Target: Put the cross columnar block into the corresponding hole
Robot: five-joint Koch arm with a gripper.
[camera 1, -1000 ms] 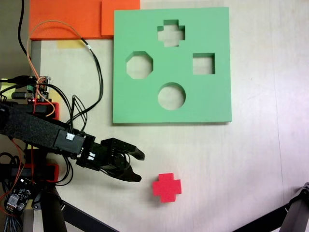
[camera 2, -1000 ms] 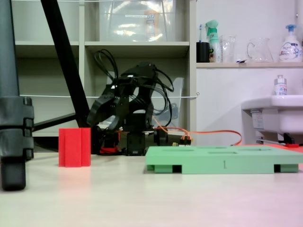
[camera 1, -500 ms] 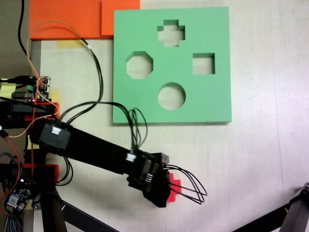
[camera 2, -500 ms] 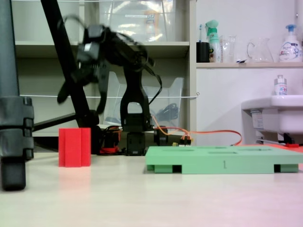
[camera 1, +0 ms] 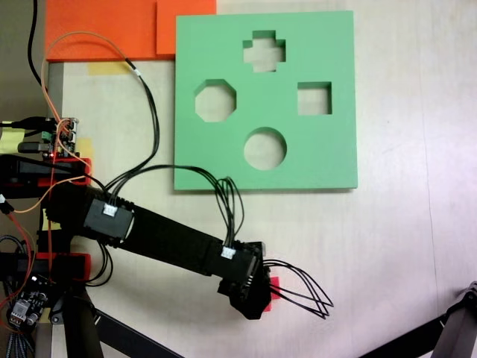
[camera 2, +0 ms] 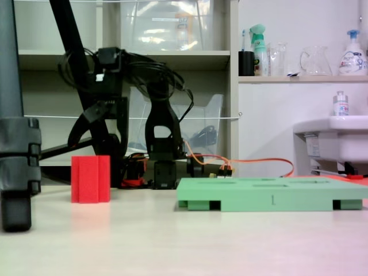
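The black arm [camera 1: 160, 239] reaches out low across the table toward its near edge. Its gripper [camera 2: 98, 131] points straight down, with the two fingers [camera 2: 80, 123] spread apart, hanging above the table top.

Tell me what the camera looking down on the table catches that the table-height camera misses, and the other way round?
Looking down: the flat green foam board's cutouts, among them the plus-shaped hole, and an orange foam sheet; the black arm covers most of the small red plus-shaped foam block. At table height: the block standing upright, the gripper open above it, shelves, a white sink. Both: block, board, arm.
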